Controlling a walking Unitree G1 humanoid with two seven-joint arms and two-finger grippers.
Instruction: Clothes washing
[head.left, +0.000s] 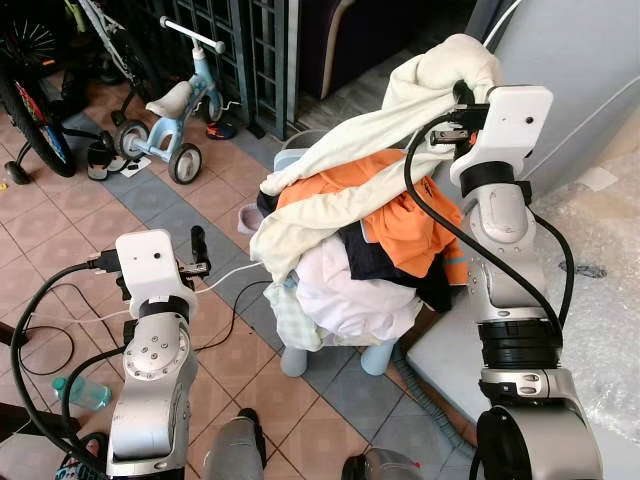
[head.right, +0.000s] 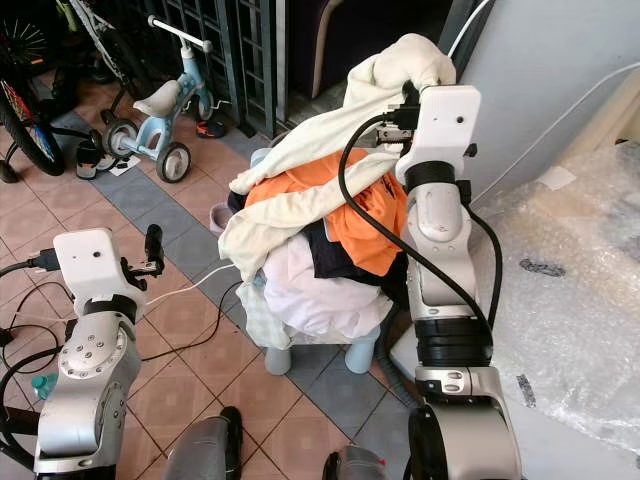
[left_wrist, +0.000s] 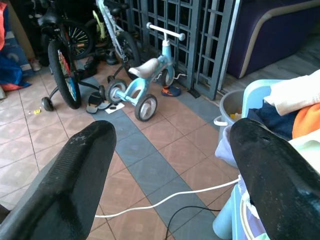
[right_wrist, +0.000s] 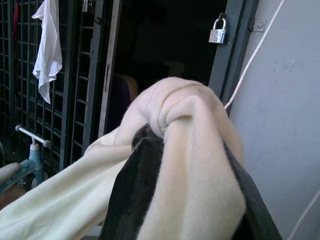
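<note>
No brand, label or writing can be read anywhere. At far left a bicycle (head.left: 25, 110) leans by the dark metal grille (head.left: 255, 50), and a small blue-and-white balance trike (head.left: 175, 110) stands on the tiled floor (head.left: 60, 240). The left gripper (head.left: 197, 245) is held high above the tiles, well apart from the laundry, its two black fingers (left_wrist: 75, 185) spread wide with nothing between them; a white cable (left_wrist: 165, 200) runs across the floor beyond them. In the middle, a heap of clothes (head.left: 350, 270) is piled on a pale blue chair (head.left: 300, 345): an orange shirt (head.left: 400, 215), dark garments and white ones. The right gripper (head.left: 462, 100) is raised above the heap beside the grey wall (head.left: 600, 70), its jaws closed on a cream garment (head.left: 400, 120), whose cloth bunches over and around the fingertips and trails down onto the pile. A padlock (right_wrist: 217, 31) hangs on the dark door frame behind
</note>
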